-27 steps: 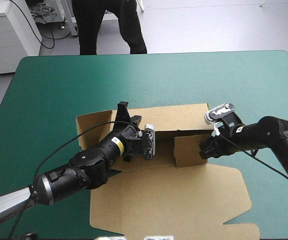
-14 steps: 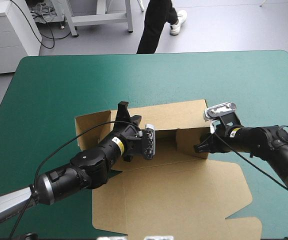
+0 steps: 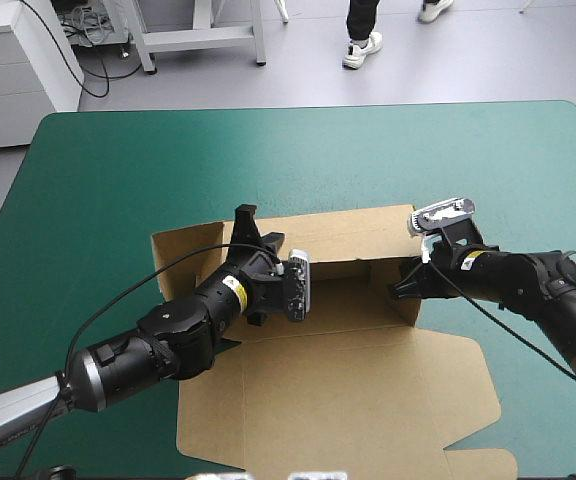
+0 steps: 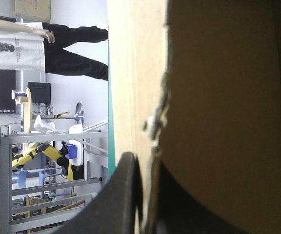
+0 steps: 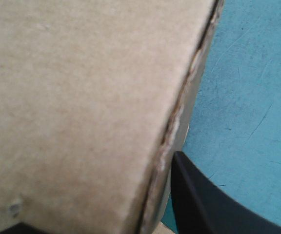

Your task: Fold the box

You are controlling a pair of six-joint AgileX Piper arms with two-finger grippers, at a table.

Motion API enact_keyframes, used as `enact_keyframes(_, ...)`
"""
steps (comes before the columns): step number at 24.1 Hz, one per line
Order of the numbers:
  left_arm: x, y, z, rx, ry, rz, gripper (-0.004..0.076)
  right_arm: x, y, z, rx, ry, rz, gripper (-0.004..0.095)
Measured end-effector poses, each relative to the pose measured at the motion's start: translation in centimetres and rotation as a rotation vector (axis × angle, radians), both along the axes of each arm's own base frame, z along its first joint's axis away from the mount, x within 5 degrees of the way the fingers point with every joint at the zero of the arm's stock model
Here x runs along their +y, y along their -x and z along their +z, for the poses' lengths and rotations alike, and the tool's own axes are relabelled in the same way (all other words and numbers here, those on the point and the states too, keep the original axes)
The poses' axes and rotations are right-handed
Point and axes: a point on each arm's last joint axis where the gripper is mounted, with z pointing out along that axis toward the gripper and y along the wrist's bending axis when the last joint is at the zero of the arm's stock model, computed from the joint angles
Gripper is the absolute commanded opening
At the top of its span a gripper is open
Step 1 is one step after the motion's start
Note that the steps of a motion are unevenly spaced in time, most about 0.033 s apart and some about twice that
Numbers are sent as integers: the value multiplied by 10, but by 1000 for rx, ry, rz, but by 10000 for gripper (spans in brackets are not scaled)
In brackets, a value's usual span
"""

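Both at the brown cardboard box point(image 3: 338, 400), the right tool point(image 3: 400, 290) has swung an end flap point(image 3: 406, 308) upright while the left tool point(image 3: 258, 228) holds the back wall point(image 3: 348, 235).

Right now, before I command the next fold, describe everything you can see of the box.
The box is a cut sheet of plain brown board, partly folded, lying mid-table on the teal-green table. Its far wall stands raised, a right end flap is turned up at the corner, and the wide lid panel lies flat toward the near edge. The left gripper is shut on the far wall, the right gripper part open at the end flap.
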Motion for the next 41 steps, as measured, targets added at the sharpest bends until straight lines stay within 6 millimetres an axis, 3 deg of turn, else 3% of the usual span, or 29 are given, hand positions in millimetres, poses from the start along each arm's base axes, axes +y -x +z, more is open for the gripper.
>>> enact_keyframes(4, 0, 0, 0, 0, 0, 0, -8, 0, 1, -1, 22, -7, -9, 281)
enact_keyframes(5, 0, 0, 0, 0, 1, -1, -8, 0, 1, -1, 27, -10, -16, 228)
enact_keyframes(6, 0, 0, 0, 0, 1, -1, -8, 0, 1, -1, 30, -12, -24, 70)
enact_keyframes(7, 0, 0, 0, 0, 2, -2, -8, -1, 1, -1, 31, -7, -32, 0)
enact_keyframes(8, 0, 0, 0, 0, 2, -3, -8, -2, 1, -1, 28, -2, -32, -9)
enact_keyframes(13, -1, 0, 0, 2, 7, -5, 43, -2, -1, 1, 18, -11, -57, -10)
enact_keyframes(17, -2, 1, -1, 22, 27, -9, 287, -1, -6, -2, 28, -26, -85, -11)
enact_keyframes(19, -2, 2, -4, 44, 39, -9, 320, 0, -12, -4, 38, -29, -93, -10)
enact_keyframes(29, -8, 22, -1, -60, -32, 35, 320, 9, -54, -4, 2, -40, -114, -10)
enact_keyframes(41, -14, 56, 15, -138, 47, 53, 320, 14, -70, -4, -31, -66, -132, -12)
